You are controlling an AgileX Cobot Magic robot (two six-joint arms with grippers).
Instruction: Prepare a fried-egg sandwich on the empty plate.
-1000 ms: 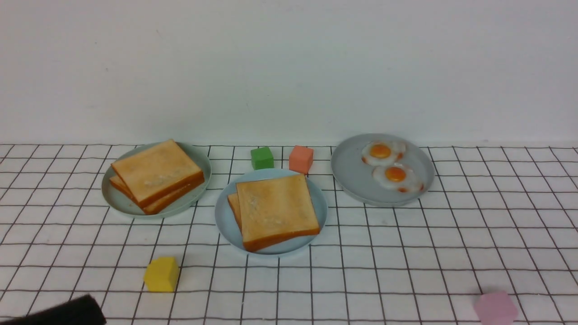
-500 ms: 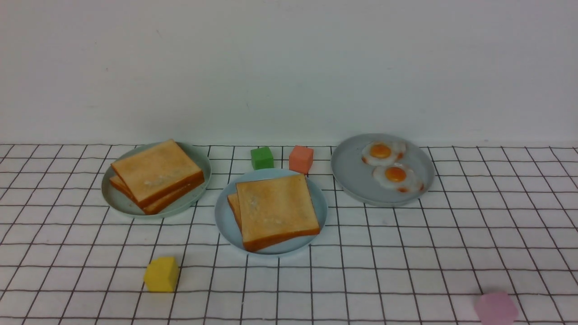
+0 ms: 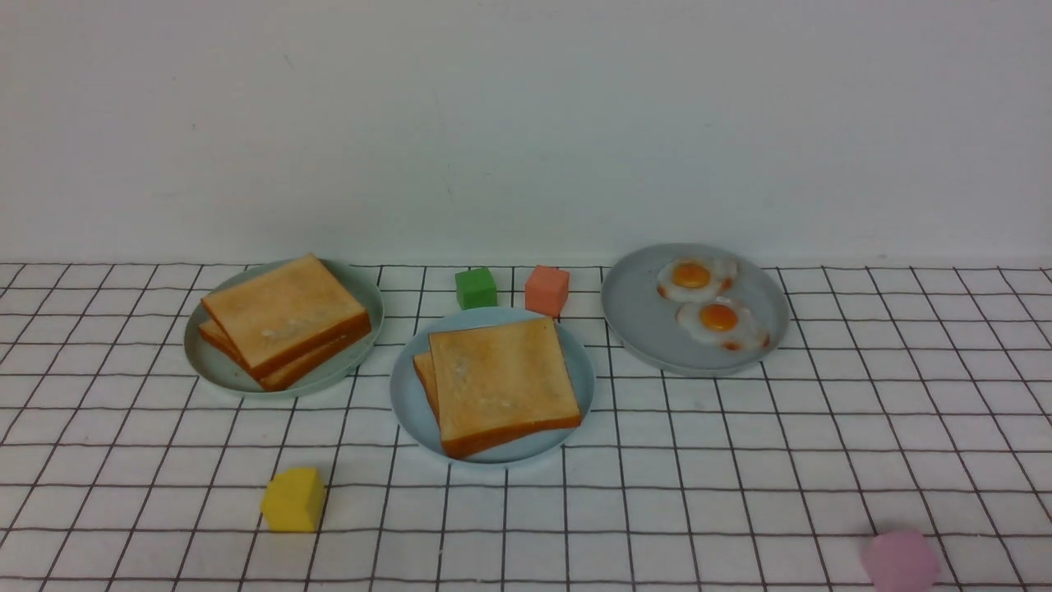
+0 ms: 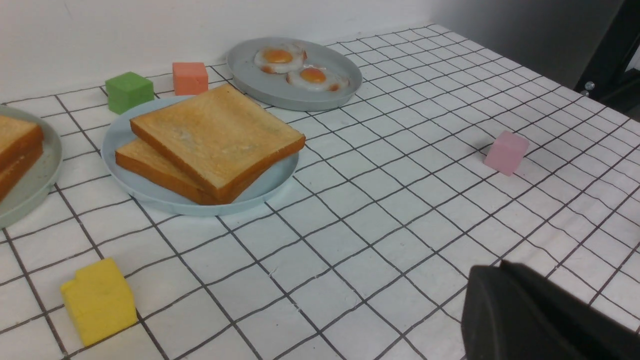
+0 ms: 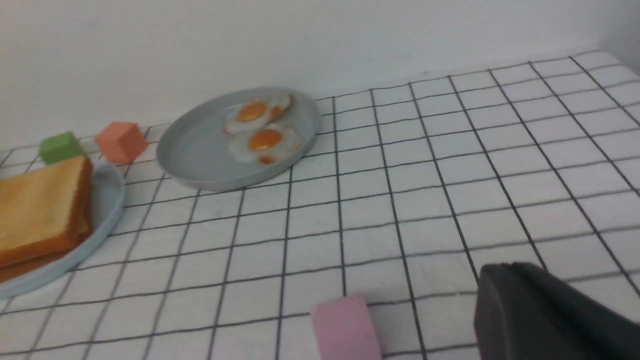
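Observation:
Two golden toast slices lie stacked as the sandwich [image 3: 503,382] on the light blue plate [image 3: 408,403] at the table's middle, the upper slice shifted slightly right. The fried egg is hidden; none of it shows between the slices. Neither arm appears in the front view. The left wrist view shows my left gripper [image 4: 500,267] shut and holding nothing, well above the cloth, well short of the sandwich [image 4: 215,135]. My right gripper [image 5: 510,267] is likewise shut and bare, well above the height of the pink block [image 5: 345,327].
A grey-green plate [image 3: 366,296] at left holds two more toast slices [image 3: 283,316]. A grey plate [image 3: 641,321] at right carries two small eggs [image 3: 721,319]. Green [image 3: 477,288], salmon [image 3: 547,289], yellow [image 3: 293,499] and pink [image 3: 900,561] blocks lie around. A wall stands behind.
The dark end of the left arm that showed at the bottom left corner of the front view a second ago has drawn back out of it. The food and plates stayed put.

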